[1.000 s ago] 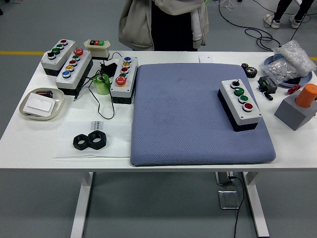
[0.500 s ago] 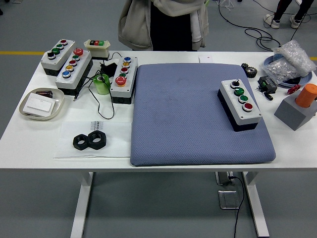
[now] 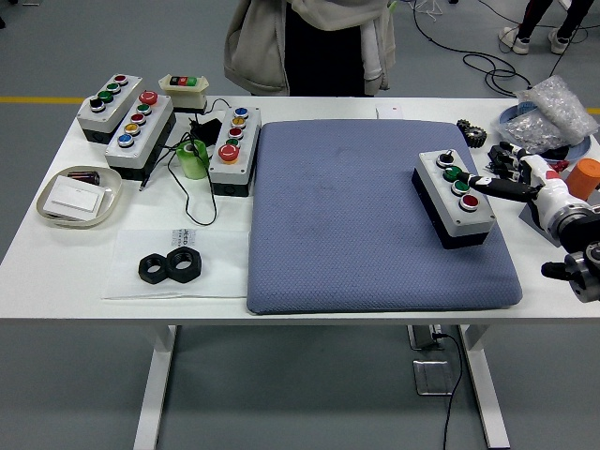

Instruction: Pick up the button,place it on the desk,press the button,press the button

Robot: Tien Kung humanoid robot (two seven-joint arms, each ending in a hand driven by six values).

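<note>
Since the earlier frames the right hand [image 3: 511, 178] has entered from the desk's right edge; nothing else on the desk has shifted. Largest item: the white desk [image 3: 56, 272], with a blue-grey pad [image 3: 356, 225] covering its centre. A person [image 3: 309, 42] stands at the far edge, hands not visible.

The button box [image 3: 454, 197] — grey lid on a black base, with a selector knob, two green buttons and a red one — lies on the pad toward the right edge. The right hand hovers beside it, fingers spread and extended, holding nothing; one fingertip [image 3: 472, 179] reaches over the lid near the green buttons.

Handling, as judged: a rigid plastic enclosure, moderately light, with smooth sides that may slip. Grip across the long side walls — not on the button caps.
</note>
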